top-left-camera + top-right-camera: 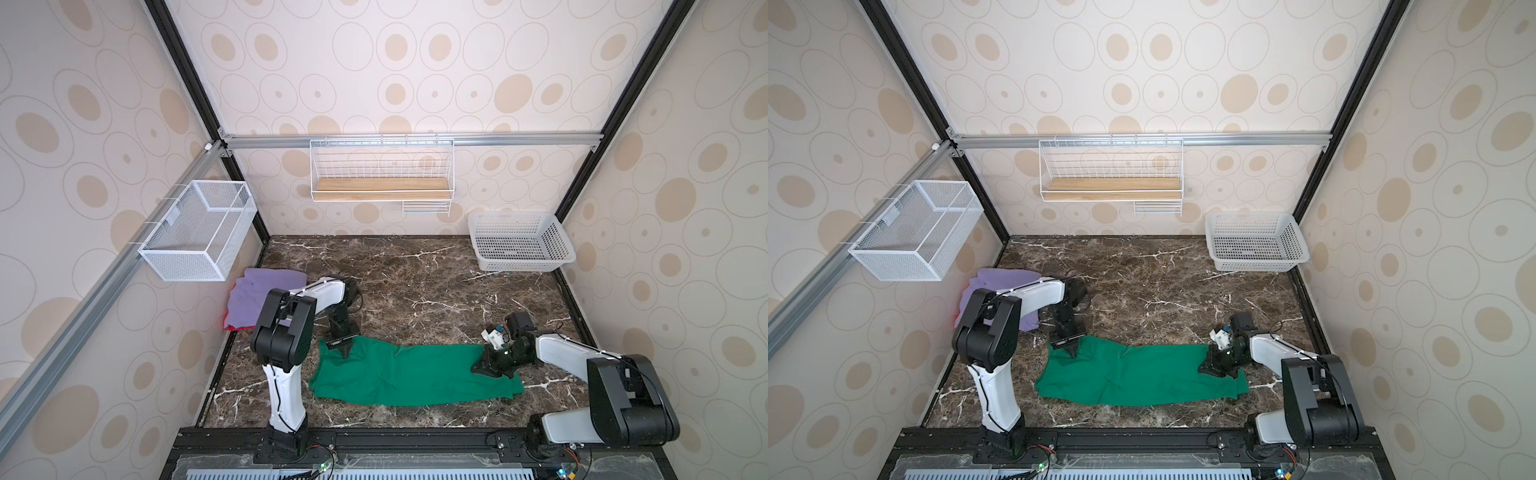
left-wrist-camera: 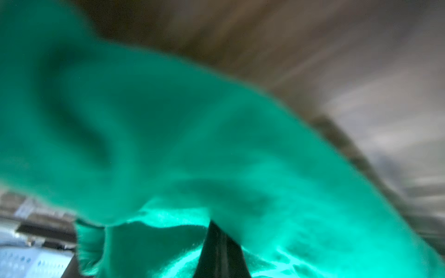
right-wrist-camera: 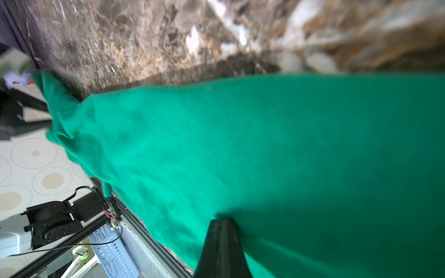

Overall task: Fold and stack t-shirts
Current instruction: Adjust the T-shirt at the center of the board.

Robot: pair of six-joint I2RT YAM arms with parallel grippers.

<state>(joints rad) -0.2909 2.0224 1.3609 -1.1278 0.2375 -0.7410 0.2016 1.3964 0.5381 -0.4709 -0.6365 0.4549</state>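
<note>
Veined brown marble tabletop (image 1: 415, 282); soft green t-shirt (image 1: 415, 374), long rumpled band.

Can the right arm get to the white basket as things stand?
Probably not freely: the path to the white basket looks open, but the right pincer is shut on the green t-shirt, so it would drag the cloth along.

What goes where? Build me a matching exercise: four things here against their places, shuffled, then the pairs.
Things:
1. green tee
2. purple tee
3. plastic basket
4. mesh basket

Places:
A. back right corner of the table
B. hung on the left wall
C. spread along the table's front
D. table's left edge, over a red tee

Pairs: 1-C, 2-D, 3-A, 4-B.
</note>
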